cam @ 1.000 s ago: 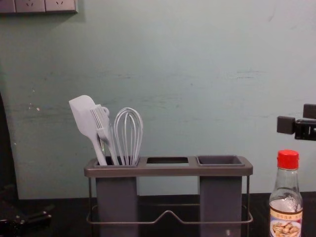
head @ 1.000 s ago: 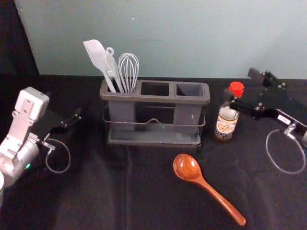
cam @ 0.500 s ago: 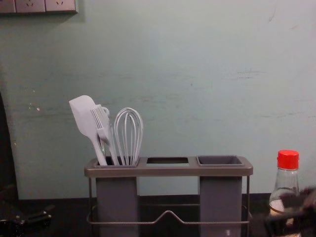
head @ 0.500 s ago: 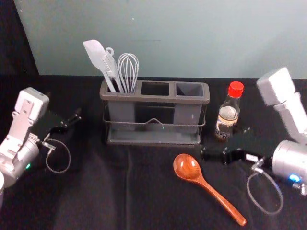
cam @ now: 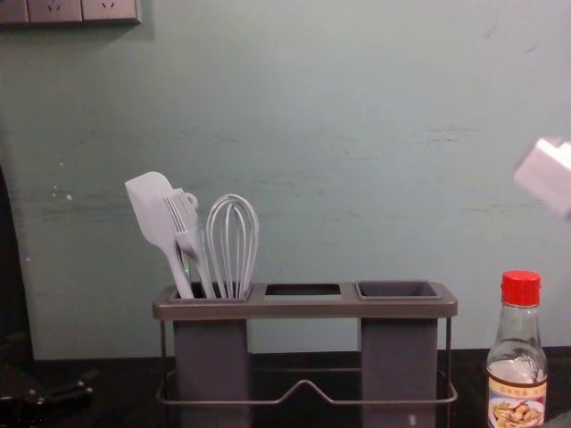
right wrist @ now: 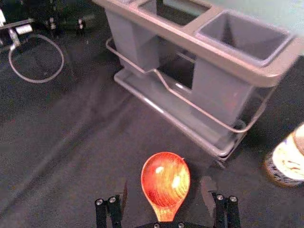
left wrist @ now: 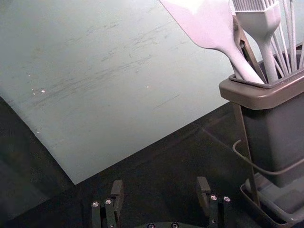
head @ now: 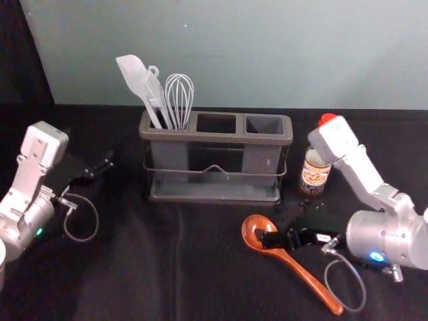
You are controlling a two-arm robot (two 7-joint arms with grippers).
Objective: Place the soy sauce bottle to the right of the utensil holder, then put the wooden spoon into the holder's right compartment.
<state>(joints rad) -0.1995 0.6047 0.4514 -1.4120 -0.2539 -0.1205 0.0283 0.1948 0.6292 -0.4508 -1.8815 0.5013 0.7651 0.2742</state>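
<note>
In the head view my right gripper (head: 271, 222) is low over the bowl end of the wooden spoon (head: 301, 273), which lies on the cloth. My right gripper (right wrist: 165, 194) stands open in its wrist view, the spoon's bowl between its fingers, not gripped. The red-capped soy sauce bottle (head: 314, 175) is upright to the right of the utensil holder (head: 200, 137), its cap partly behind the right arm. White utensils (cam: 234, 250) fill the holder's left compartment; the right compartment (cam: 397, 290) looks empty. My left gripper (head: 90, 148), parked at left, is open in its wrist view (left wrist: 160, 190).
A black cloth (head: 134, 267) covers the table, with a pale green wall (head: 267, 60) behind. The holder's wire rail (head: 234, 174) and lower tray (head: 214, 192) stand just behind the spoon. The bottle is close beyond my right arm.
My right gripper has come down and leftward, from beside the bottle to the spoon's bowl end. Bottle, spoon and holder stay where they were, as does the left arm.
</note>
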